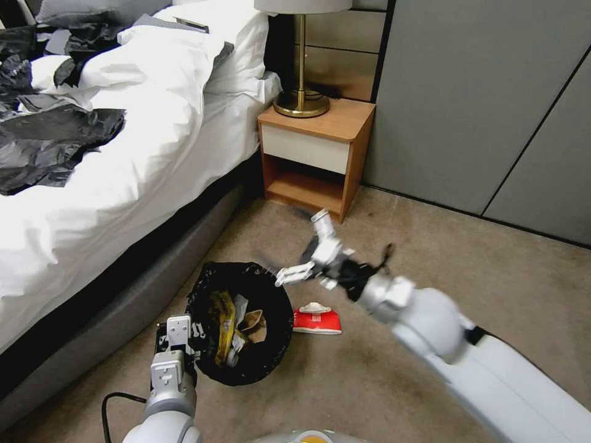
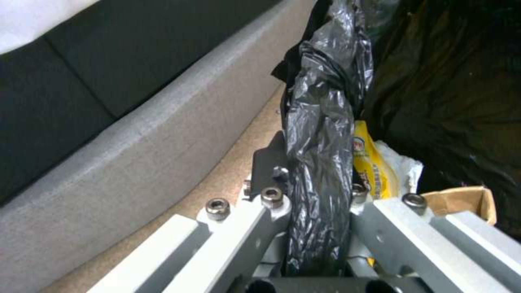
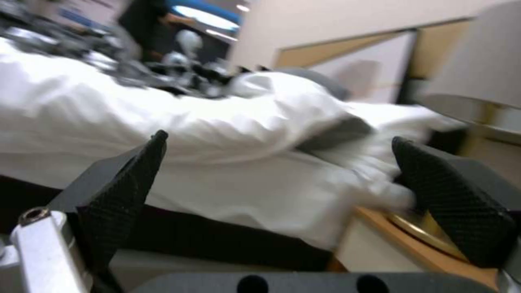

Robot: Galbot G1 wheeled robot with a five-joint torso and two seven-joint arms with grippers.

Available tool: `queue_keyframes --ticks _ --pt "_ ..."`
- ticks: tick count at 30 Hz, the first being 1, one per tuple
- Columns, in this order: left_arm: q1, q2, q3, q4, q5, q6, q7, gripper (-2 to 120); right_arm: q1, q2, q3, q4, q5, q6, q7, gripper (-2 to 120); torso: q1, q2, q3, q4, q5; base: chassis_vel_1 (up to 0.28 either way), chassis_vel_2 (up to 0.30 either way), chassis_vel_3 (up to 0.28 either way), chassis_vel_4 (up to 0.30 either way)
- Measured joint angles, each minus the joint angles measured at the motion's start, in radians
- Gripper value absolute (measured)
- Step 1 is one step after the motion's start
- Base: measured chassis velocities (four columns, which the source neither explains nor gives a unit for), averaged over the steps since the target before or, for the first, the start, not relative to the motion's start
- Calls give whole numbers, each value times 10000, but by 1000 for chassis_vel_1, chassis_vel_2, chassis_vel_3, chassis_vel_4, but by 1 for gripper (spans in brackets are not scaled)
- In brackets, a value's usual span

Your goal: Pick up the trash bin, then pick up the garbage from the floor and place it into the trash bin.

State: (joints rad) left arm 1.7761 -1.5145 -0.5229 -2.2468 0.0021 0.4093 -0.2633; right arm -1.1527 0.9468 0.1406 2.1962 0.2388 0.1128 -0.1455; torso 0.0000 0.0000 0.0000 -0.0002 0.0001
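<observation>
The trash bin (image 1: 203, 289), lined with a black bag, is held just above the carpet beside the bed. My left gripper (image 1: 179, 335) is shut on its left rim; in the left wrist view the left gripper (image 2: 317, 185) pinches the folded black bag (image 2: 325, 122). Inside the bin lie a yellow wrapper (image 1: 223, 320), a brown paper bag (image 1: 254, 326) and white tissue (image 2: 404, 165). A red-and-white packet (image 1: 317, 320) of garbage lies on the floor just right of the bin. My right gripper (image 1: 300, 247) hovers open above the bin's far right rim, empty, its pads (image 3: 128, 187) spread wide.
The bed (image 1: 123, 184) with white covers and black plastic sheets (image 1: 49, 141) runs along the left, its grey base (image 1: 141, 289) close to the bin. A wooden nightstand (image 1: 317, 154) with a brass lamp (image 1: 301, 101) stands behind. Open carpet (image 1: 431, 246) lies to the right.
</observation>
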Motion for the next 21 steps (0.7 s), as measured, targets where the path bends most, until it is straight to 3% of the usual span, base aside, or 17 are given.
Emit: queue_keyframes --ticks 5,9,21 --pt "30 96 -137 -52 -133 0 5 1 -2116 736 1427 396 -491 -279 935 100 0 0 0 -1 -1 0 0 0 0" --pt "21 124 -192 -95 -214 1 7 1 -2871 1144 1940 340 -708 -171 1102 100 0 0 0 2 -1 0 0 0 0" --pt "-4 175 -294 -203 -336 13 11 1 -3647 1814 2144 -373 -1099 367 1166 100 0 0 0 2 -1 0 0 0 0"
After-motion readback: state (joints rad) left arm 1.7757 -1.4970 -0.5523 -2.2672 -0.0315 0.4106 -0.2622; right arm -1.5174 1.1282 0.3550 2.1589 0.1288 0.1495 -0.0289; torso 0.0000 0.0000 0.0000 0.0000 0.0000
